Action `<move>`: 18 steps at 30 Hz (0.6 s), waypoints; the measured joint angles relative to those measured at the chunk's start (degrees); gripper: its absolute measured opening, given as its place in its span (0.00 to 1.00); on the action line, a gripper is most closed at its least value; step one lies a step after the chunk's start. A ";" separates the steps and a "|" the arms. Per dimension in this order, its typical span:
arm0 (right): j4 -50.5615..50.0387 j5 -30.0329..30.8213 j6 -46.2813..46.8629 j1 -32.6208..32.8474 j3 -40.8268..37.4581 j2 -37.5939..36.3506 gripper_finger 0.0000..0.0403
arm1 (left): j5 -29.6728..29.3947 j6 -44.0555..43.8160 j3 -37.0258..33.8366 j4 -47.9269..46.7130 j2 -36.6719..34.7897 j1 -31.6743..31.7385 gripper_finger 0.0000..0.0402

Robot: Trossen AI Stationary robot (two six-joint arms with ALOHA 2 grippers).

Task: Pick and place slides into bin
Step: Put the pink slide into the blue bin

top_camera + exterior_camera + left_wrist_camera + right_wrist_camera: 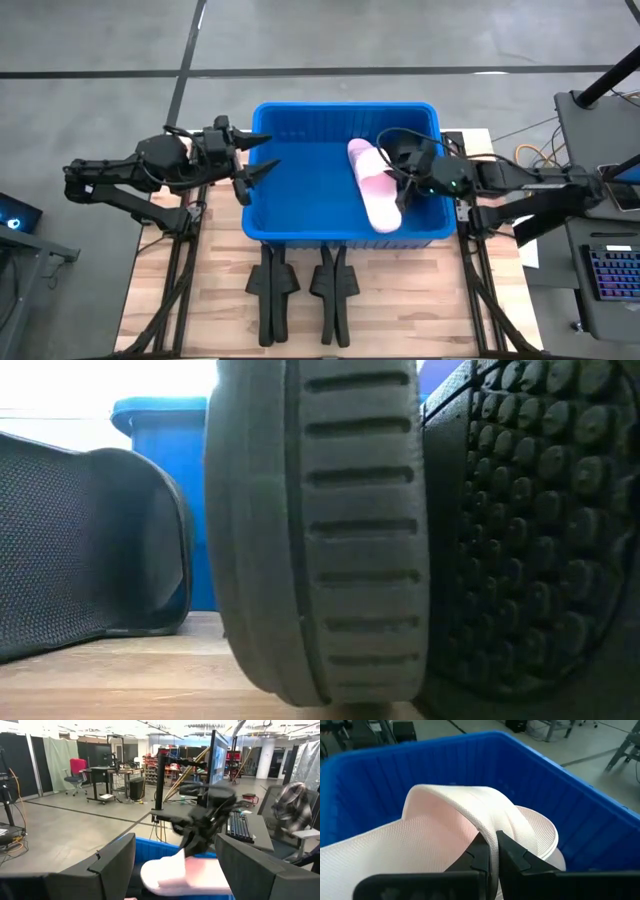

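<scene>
Over the right half of the blue bin [300,120], the right gripper [492,851] pinches the broad strap of the pale pink slide [372,185], its jaws closed tight on the strap's finely dimpled foam. The slide's smooth, rounded sole hangs inside the tub, which is a glossy plastic rectangle with ribbed walls and a thick rim. The left gripper [258,158] sits at the bin's left wall with its jaws spread wide and nothing between them. On the pale plank tabletop [420,300] in front of the bin, black slides [300,290] stand on edge in two pairs. Seen from tabletop level, one shows a grooved grey-black sole edge and another a knobbly studded tread.
</scene>
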 joint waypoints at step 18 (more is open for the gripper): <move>22.29 -30.82 -16.25 -33.08 -15.17 4.94 0.03 | -4.54 -0.48 -0.13 0.91 1.94 0.00 0.64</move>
